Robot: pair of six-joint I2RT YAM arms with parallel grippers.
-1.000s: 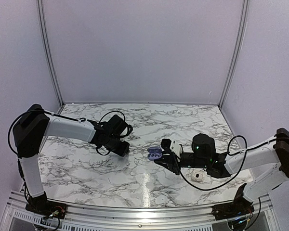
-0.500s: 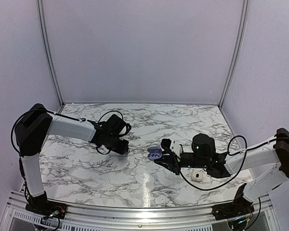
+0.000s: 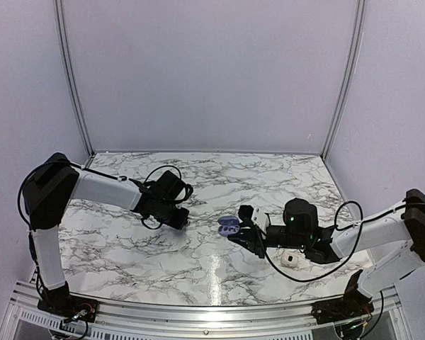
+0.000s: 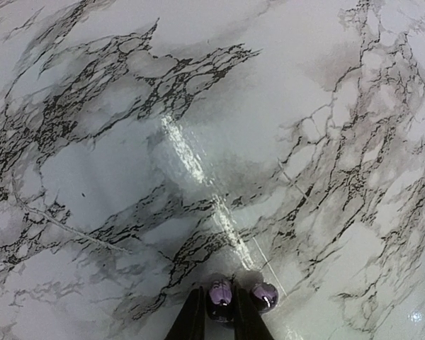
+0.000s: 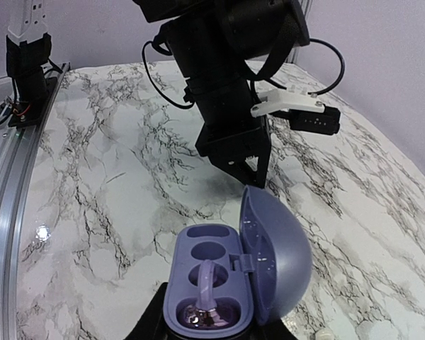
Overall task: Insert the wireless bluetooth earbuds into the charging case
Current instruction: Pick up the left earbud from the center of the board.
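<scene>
We see left tool (image 4: 217, 304) barely shifted since a second ago, settled and pinched on earbud (image 4: 220, 292) down at tabletop (image 4: 127, 142); second earbud (image 4: 264, 296) sits in the case. Right tool (image 5: 209, 322) clamps open case (image 5: 219, 244), steady. We judge grip made, carry to case next.

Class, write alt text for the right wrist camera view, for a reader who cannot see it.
An open lilac charging case is held by the right gripper, with its lid tipped up to the right and its moulded wells facing the camera. Beyond it the left gripper points down at the marble table.
</scene>
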